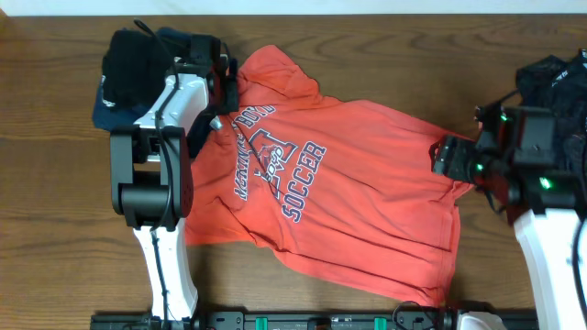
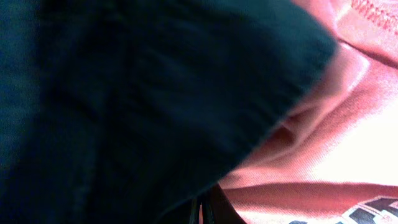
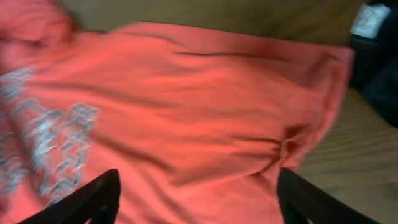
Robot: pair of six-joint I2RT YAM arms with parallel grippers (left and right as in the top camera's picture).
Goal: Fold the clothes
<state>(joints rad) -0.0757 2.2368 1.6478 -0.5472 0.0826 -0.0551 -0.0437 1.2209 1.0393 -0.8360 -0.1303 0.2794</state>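
The orange-red T-shirt (image 1: 358, 183) lies spread face up on the table, its navy-and-white lettering near the middle. My left gripper (image 1: 223, 87) is at the shirt's upper-left shoulder, beside the black and navy garments (image 1: 128, 64). In the left wrist view its fingers (image 2: 202, 213) are closed with a sliver of orange cloth (image 2: 348, 143) between them, and dark fabric (image 2: 124, 93) fills most of the frame. My right gripper (image 1: 445, 156) is at the shirt's right edge. In the right wrist view it (image 3: 199, 199) is wide open over the shirt (image 3: 186, 93).
Another dark garment (image 1: 555, 78) lies at the back right behind the right arm, and shows in the right wrist view (image 3: 376, 68). The wooden table (image 1: 55, 211) is bare at the left. The left arm's base stands at the front left.
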